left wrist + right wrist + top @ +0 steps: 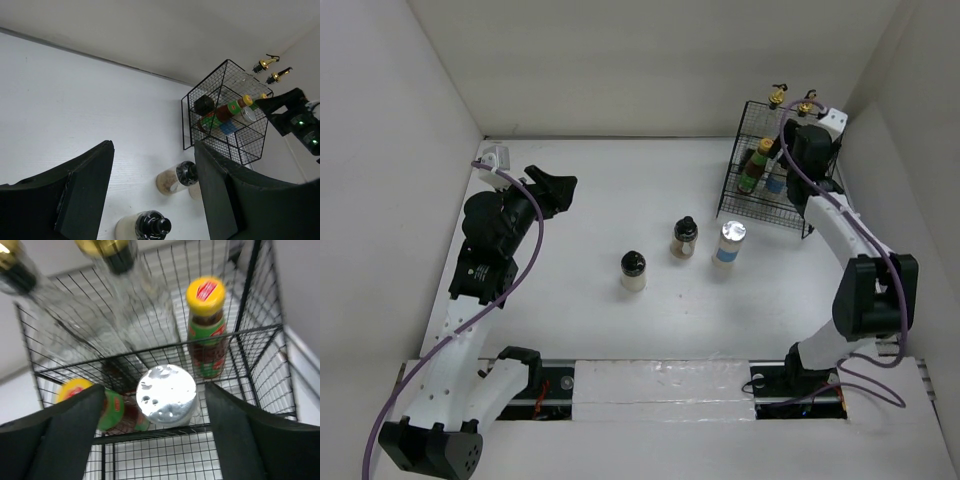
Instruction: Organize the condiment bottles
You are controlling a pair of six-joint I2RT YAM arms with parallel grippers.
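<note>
Two black-capped jars [633,270] [684,237] and a white-capped shaker [729,242] stand on the table. In the black wire basket [748,205] are two clear glass bottles with gold spouts [777,97] [807,103] and two yellow-capped sauces [760,160]. My right gripper [790,160] hovers over the basket, open. In the right wrist view a white-capped shaker [166,395] stands between its fingers [250,435] without touching them, with yellow-capped sauces beside it [206,320] [95,402]. My left gripper [555,190] is open and empty at the far left; its view shows both jars [176,178] [142,226].
The basket stands at the back right corner against the white walls and also shows in the left wrist view [227,110]. White walls close in the table on three sides. The right arm [865,290] reaches along the right wall.
</note>
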